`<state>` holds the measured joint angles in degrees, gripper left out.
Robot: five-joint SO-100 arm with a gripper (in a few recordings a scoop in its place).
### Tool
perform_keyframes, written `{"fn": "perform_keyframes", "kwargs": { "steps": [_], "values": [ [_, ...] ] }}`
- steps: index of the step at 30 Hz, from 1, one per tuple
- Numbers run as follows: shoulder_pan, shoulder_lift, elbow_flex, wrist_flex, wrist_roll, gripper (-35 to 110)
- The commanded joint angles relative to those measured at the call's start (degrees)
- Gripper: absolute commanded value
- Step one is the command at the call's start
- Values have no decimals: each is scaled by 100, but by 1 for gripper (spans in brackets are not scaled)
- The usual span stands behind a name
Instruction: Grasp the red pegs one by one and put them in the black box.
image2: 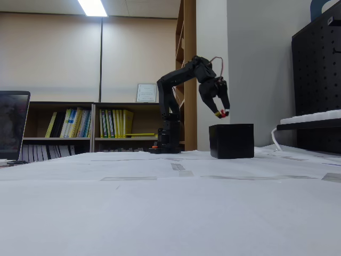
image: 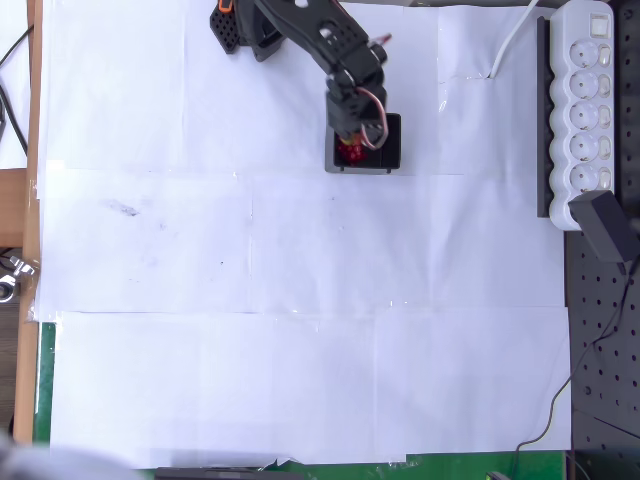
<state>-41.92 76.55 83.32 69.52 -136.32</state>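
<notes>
White paper sheets [image: 300, 300] are covering a wide table. A black robot arm [image2: 176, 85] is reaching out from its base at the far end. Beside it, a white power strip [image: 583, 110] is lying along the right edge in the overhead view. A small black box [image2: 231, 141] is sitting near the arm's base. The gripper [image2: 222, 112] is hanging just above the box's opening, fingertips pinching one of the red pegs [image2: 224, 113], with more red showing inside the box [image: 352, 152].

Claw [image: 352, 143] over black box [image: 392, 152], red pegs [image: 352, 152] inside, white paper [image: 300, 300]
</notes>
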Motion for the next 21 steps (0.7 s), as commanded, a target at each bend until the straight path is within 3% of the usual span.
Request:
{"fn": "perform_keyframes", "kwargs": {
  "steps": [1, 4, 10, 16, 21],
  "values": [
    [-220, 431, 79, -299, -62, 0],
    [-387, 571, -79, -325, -53, 1],
    [-220, 237, 105, 264, 88, 26],
    [826, -1213, 809, 712, -18, 31],
    [2048, -2997, -624, 554, 703, 30]
  ]
}}
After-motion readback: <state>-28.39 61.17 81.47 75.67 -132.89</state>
